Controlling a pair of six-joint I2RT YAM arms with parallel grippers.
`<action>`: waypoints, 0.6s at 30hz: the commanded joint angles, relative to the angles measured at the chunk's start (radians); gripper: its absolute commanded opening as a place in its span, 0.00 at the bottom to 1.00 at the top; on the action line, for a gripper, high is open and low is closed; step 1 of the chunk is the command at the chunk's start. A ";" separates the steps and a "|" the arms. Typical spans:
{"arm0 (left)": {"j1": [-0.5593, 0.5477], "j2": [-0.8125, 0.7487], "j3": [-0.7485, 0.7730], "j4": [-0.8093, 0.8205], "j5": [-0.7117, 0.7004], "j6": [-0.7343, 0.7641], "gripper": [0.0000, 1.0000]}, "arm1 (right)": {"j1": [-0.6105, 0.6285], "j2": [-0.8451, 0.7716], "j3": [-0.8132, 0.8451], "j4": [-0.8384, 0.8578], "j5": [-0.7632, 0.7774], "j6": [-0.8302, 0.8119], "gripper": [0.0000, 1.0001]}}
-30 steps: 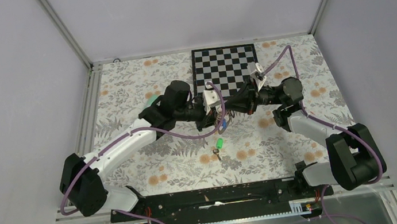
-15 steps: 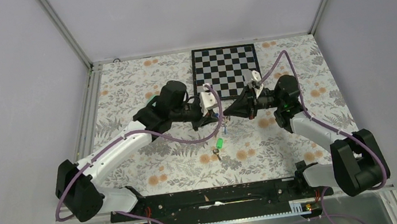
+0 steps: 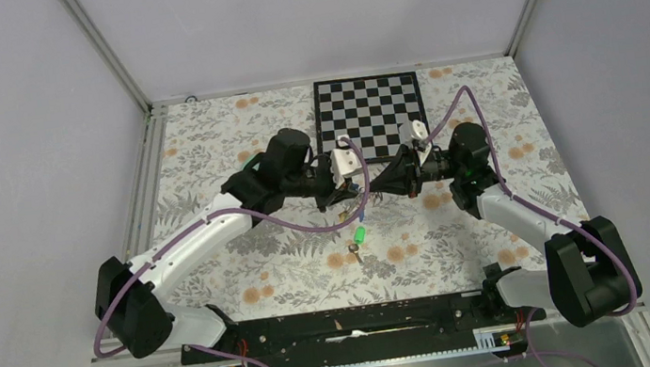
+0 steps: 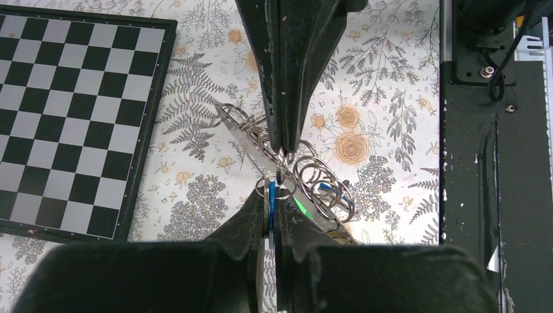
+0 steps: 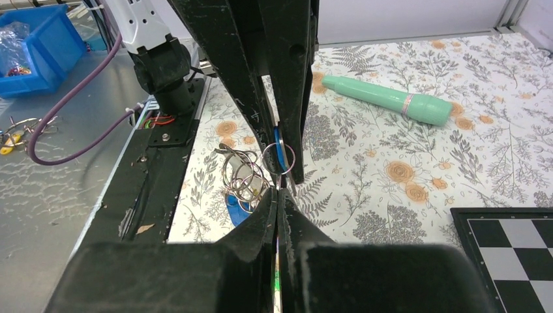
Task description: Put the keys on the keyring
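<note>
Slip hazard mid-air above table [image 3: 221,140]: left gripper [image 4: 274,195] jaws pinched shut on blue key [image 4: 270,203], right gripper [image 5: 277,194] jaws seemingly clamped on keyring [image 4: 278,182], tip to tip. Slightly misaligned push, and thin ring likely springing free, dropping beside green key [image 3: 359,235].

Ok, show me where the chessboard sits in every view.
Top external: chessboard at top centre, against the table's far edge.
Left wrist: chessboard fills the left side, cut by the frame.
Right wrist: only a chessboard corner, bottom right.
Shared landmark: the bunch of silver rings, mid-picture in all three.
</note>
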 commanded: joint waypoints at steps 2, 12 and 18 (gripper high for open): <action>-0.008 0.024 0.093 0.028 -0.036 0.005 0.03 | -0.005 -0.014 0.012 -0.064 -0.006 -0.050 0.00; -0.010 0.045 0.082 0.011 -0.049 0.040 0.00 | -0.039 -0.049 0.020 -0.225 0.041 -0.131 0.25; -0.009 0.092 0.099 -0.004 -0.078 0.055 0.00 | -0.113 -0.096 0.033 -0.328 0.037 -0.127 0.51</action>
